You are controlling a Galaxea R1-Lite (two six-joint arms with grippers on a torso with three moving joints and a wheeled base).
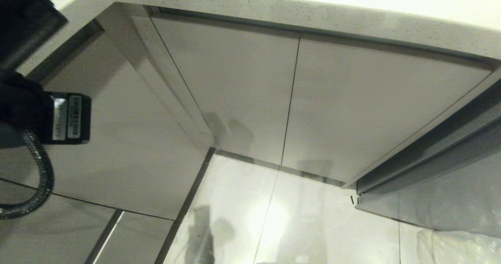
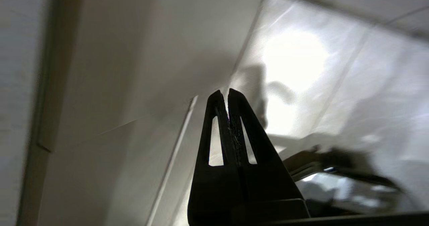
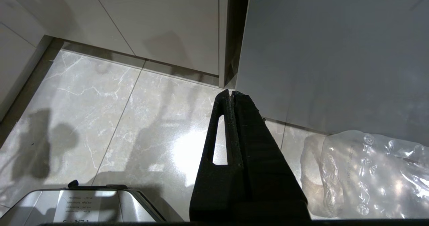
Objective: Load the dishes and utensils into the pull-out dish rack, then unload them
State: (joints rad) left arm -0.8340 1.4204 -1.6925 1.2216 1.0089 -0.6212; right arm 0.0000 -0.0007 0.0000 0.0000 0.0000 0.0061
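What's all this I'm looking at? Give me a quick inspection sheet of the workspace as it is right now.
Surface: glossy marble-look floor tiles; countertop edge above.
Job's things: nothing seen; no dishes, utensils or rack in view.
Clutter: crumpled clear plastic bag on the floor.
Grippers: left tool shut, empty, beside the cabinets; right tool shut, empty, pointing at the floor.
Cables: black ribbed hose on the left arm.
Surroundings: closed pale-grey cabinet fronts.
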